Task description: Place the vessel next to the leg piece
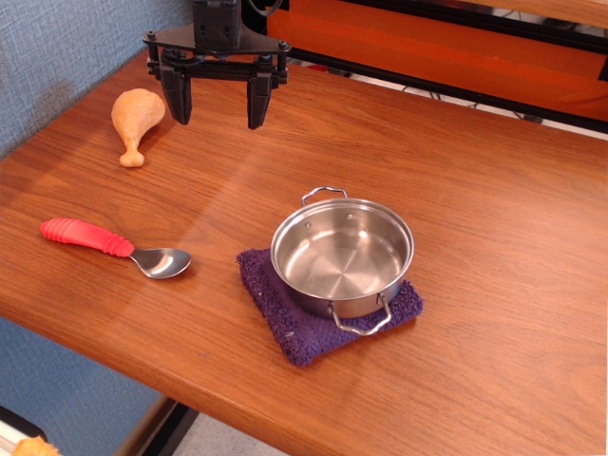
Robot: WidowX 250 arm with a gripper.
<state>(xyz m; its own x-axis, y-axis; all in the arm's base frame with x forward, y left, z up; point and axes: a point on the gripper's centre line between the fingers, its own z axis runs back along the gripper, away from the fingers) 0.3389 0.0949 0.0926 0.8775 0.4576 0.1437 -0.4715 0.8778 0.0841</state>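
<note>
The shallow round stainless-steel pot point(342, 256) with two thin wire loop handles stands upright toward the near edge of the brown wooden table point(494, 190), a little right of the middle. It holds nothing; its polished floor and inner wall show only reflections. The pot sits on a small dark purple knitted cloth point(285, 318), which sticks out from under it on the near and left sides. One handle points to the far edge, the other to the near edge.

The tan-orange toy chicken drumstick point(134, 122) lies near the far left corner, bulbous end toward the far edge, knobbed bone end toward the near edge, well apart from the pot. A metal spoon with a ribbed red handle point(114, 245) lies near the left edge, bowl up, between the drumstick and the near edge.

The black two-fingered tool point(218, 104) hangs over the far left part of the table, just beside the drumstick, fingers spread wide and gripping nothing.

No writing or brand mark can be read on anything.
</note>
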